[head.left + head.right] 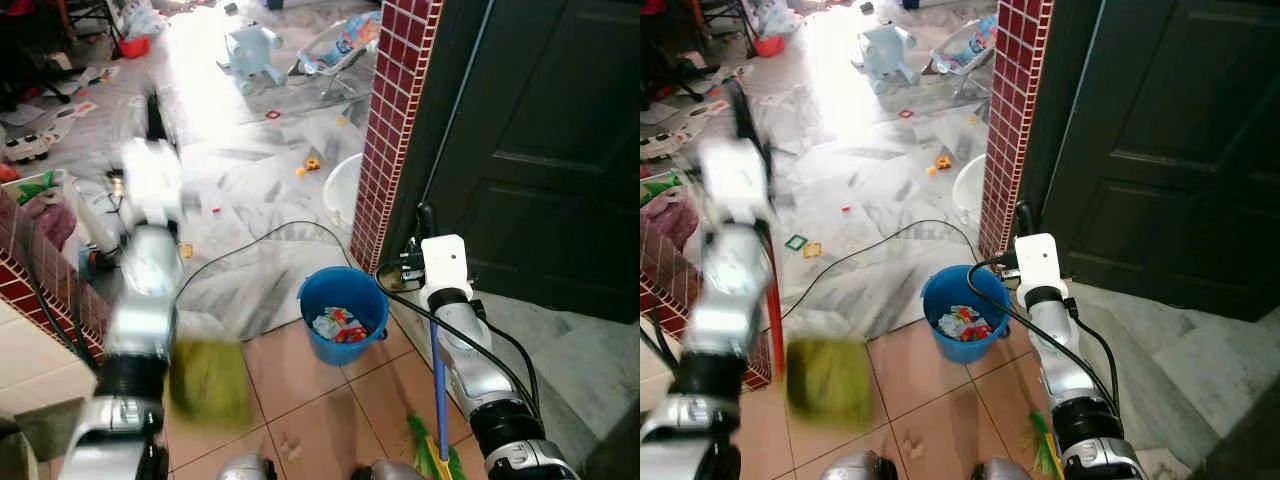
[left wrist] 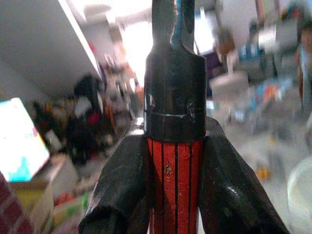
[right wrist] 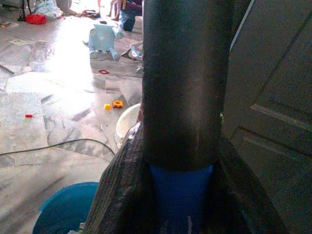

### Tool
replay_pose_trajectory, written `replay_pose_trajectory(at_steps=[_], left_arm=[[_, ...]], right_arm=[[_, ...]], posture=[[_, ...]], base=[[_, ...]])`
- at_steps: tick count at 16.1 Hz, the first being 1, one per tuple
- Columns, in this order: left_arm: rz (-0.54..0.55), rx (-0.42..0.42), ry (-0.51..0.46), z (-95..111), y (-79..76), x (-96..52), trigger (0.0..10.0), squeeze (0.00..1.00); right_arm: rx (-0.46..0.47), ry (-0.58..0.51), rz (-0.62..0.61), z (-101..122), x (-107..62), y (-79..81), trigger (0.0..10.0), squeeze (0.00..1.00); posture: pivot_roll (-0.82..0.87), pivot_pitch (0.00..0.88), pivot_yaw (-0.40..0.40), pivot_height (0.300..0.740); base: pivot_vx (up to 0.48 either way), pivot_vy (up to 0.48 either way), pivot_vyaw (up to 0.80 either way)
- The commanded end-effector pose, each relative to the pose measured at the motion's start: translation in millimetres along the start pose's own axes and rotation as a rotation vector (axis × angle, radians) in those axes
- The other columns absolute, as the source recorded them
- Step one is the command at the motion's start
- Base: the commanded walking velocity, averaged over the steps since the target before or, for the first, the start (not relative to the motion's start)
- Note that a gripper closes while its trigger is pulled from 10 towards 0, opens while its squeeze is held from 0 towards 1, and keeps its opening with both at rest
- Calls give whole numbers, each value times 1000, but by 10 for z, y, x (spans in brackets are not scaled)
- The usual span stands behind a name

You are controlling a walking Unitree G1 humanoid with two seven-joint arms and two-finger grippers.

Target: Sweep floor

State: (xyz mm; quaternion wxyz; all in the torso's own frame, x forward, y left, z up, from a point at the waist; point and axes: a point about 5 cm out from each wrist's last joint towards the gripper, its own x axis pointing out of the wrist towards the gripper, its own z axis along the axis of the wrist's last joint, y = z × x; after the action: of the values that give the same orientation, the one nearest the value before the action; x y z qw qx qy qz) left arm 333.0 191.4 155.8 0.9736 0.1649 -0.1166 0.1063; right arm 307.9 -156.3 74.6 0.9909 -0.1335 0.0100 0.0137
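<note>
A: Hands?

B: Left hand (image 2: 175, 195) is clamped on a red handle (image 2: 174, 185) with a black cap; both fingers (image 2: 122, 195) press its sides. Left arm (image 1: 145, 270) is raised and motion-blurred, with a blurred green dustpan (image 1: 208, 380) hanging below it.

A: Right?

B: Right hand (image 3: 180, 195) is closed around the broom stick (image 3: 181, 83), black up top, blue at the grip. In the head view the blue shaft (image 1: 439, 390) runs down past the right arm (image 1: 470, 360) to the green bristles (image 1: 428, 450) on the tiled floor (image 1: 320, 400).

A: Around it?

B: Blue bucket (image 1: 343, 315) with scraps inside sits just beside the right arm, at the foot of a red-tiled pillar (image 1: 395, 120). Dark door (image 1: 540, 150) to the right. Black cable (image 1: 250, 245) loops across the marble floor. Farther out: white basin (image 1: 340, 190) behind the pillar, small yellow toys (image 1: 308, 165), a pale blue toy (image 1: 250, 55).
</note>
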Motion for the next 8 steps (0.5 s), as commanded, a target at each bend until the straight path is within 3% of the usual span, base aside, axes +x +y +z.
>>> replay_pose_trajectory(at_steps=[1, 3, 8], left_arm=[[20, 60, -32, 11, 12, -1, 10000, 0], [45, 10, 68, -202, -59, -134, 10000, 0], [55, -34, 122, -299, -266, -238, 10000, 0]], right_arm=[[21, -45, 16, 101, 53, 24, 10000, 0], [62, -69, 103, 141, 24, 111, 10000, 0], [56, -129, 150, 277, 47, 221, 10000, 0]], posture=[[-87, 0, 22, 740], [-92, 0, 22, 740], [-89, 0, 13, 740]], base=[[0, 0, 0], [0, 0, 0], [0, 0, 739]])
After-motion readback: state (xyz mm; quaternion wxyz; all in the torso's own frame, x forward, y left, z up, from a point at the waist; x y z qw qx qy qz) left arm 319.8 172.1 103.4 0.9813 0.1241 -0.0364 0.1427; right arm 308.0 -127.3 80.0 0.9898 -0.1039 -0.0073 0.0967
